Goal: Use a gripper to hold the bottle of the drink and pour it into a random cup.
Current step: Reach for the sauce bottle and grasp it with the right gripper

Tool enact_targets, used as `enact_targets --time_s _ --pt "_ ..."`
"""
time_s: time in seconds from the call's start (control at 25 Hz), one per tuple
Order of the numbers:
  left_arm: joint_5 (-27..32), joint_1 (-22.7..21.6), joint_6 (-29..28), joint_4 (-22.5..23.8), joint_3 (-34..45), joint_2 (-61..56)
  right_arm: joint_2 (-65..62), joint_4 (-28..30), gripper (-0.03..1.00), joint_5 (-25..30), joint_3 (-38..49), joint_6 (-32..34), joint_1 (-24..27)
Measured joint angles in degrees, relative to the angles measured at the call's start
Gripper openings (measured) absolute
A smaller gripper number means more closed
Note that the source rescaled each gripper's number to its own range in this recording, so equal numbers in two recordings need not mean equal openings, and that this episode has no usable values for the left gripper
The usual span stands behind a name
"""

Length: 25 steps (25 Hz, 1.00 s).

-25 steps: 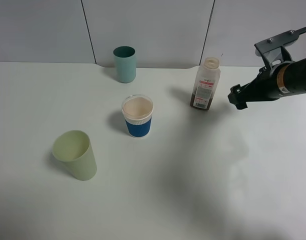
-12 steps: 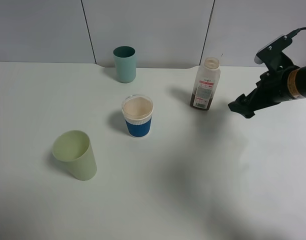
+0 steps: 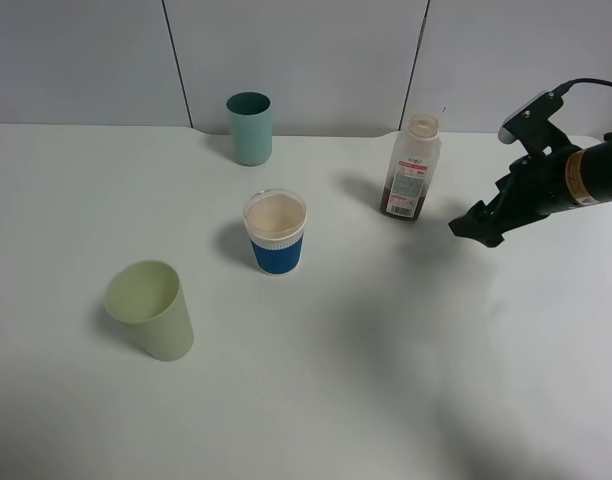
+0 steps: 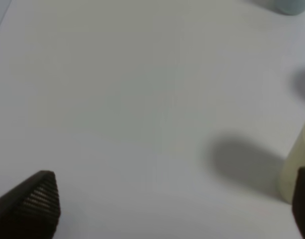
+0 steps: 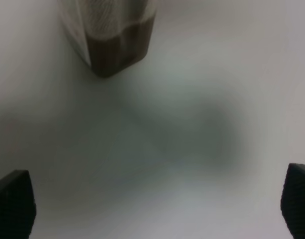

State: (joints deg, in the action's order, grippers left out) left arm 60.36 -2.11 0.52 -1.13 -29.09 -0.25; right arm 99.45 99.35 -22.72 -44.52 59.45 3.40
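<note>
White matte bench, backed by pale grey wall panels with dark seams.

- Bottle: upright near the wall, uncapped, brown drink low inside.
- Cup: blue-sleeved, left of the bottle and nearer the front.
- Teal cup: further left of the bottle, by the wall.
- Pale green cup: well front-left of the bottle.
- Right gripper: just right of the bottle, not touching, fingers spread wide, holding nothing.
- Left gripper: fingers spread, empty.
- Right wrist view: bottle blurred, top cut off.
- Left wrist view: pale green cup cut by the edge.
</note>
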Motion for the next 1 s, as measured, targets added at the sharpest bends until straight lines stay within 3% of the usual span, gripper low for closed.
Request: enact_targets --time_s 0.72,1.0 --pt "0.0 0.0 0.0 0.0 0.0 0.0 8.2 0.2 1.0 -5.0 -8.3 -0.9 0.0" --pt "0.0 0.0 0.0 0.0 0.0 0.0 12.6 0.2 1.0 -10.8 -14.2 -3.0 0.0"
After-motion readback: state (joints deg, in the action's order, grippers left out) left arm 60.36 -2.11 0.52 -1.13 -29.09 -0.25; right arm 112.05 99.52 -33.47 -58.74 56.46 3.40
